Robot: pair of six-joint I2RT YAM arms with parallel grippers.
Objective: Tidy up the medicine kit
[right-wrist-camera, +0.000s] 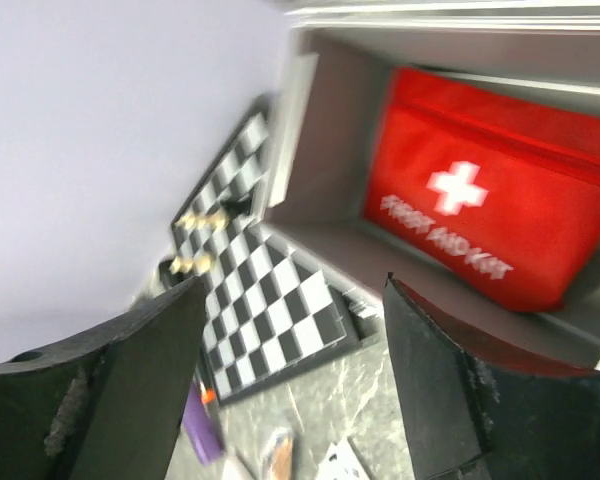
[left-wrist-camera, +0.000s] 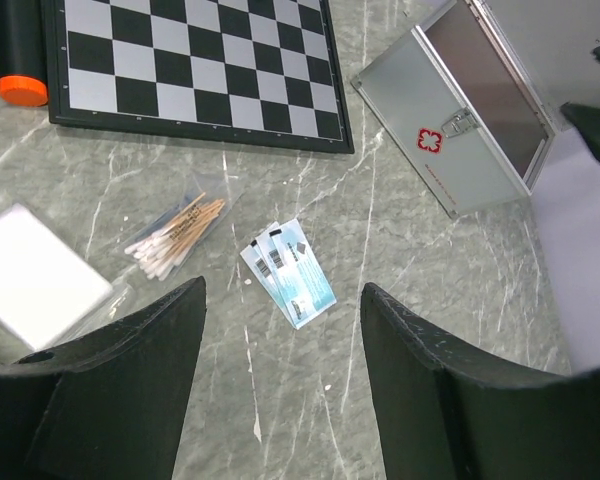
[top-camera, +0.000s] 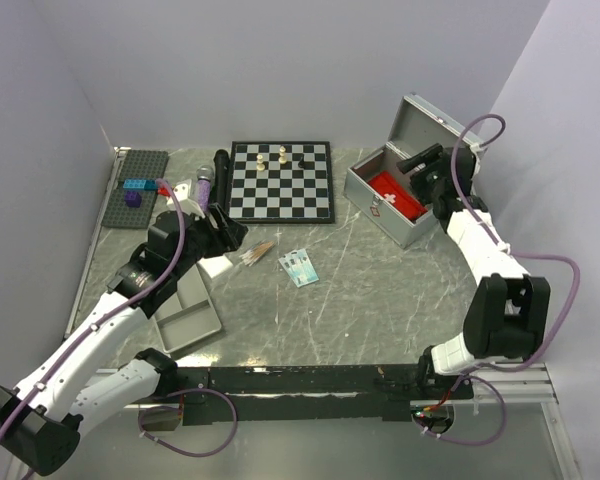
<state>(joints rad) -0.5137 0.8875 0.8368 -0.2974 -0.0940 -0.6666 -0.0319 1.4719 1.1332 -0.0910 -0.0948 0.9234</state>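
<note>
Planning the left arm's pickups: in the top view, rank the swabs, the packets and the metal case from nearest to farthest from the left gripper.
1. swabs: just right of the left gripper.
2. packets: further right, mid-table.
3. metal case: far right, lid open.

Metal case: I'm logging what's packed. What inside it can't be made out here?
- Top view: the right gripper covers part of the inside of the metal case; only a red pouch shows.
- Right wrist view: blurred; the fingers hide the case's near edge.
- Left wrist view: no contents show past the front wall.
</note>
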